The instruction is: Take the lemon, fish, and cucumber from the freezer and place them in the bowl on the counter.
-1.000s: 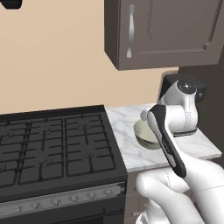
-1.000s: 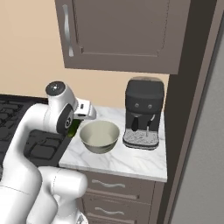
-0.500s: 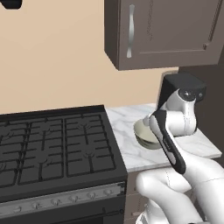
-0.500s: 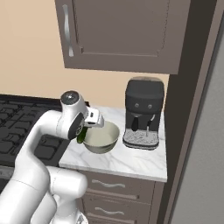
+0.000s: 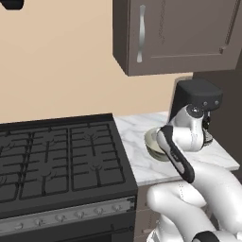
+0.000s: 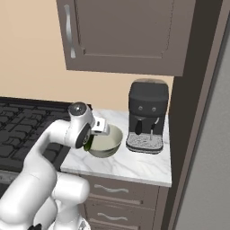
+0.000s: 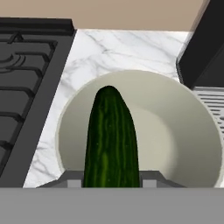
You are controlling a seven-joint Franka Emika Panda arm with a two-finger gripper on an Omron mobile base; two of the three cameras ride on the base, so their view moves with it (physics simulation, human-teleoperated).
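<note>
On the left lies the black gas stove (image 7: 26, 87). Next to it, on the marble surface (image 7: 113, 48), sits the pale bowl (image 7: 183, 131). The gripper (image 6: 91, 143) hangs over the bowl, clamped on the dark green cucumber (image 7: 111, 140). The black coffee machine (image 6: 147, 117) stands to the right.

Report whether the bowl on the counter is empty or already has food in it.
Empty. In the hand view the bowl's glossy inside is bare; the cucumber is held in the gripper above it, not yet dropped.

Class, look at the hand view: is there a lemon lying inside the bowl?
No. The bowl has a bare inside, with just the cucumber over it.
</note>
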